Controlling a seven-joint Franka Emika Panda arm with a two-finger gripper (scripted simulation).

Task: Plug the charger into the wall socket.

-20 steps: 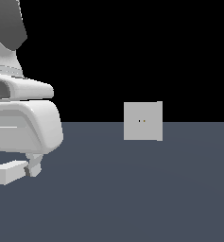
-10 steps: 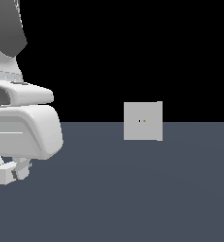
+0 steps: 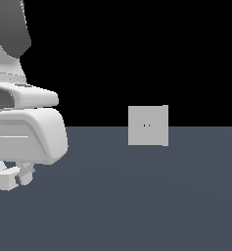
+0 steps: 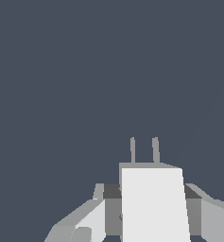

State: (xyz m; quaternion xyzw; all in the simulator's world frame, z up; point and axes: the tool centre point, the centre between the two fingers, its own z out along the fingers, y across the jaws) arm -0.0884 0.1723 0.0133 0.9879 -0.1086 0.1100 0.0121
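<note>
Here the fingers clamp the charger, its rear cut off.

The low exterior view faces the distant wall socket; both views share the charger.

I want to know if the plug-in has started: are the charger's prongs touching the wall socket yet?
Apart. In the exterior view the charger sits under the arm at that view's left, with bare floor between it and the wall socket.
</note>
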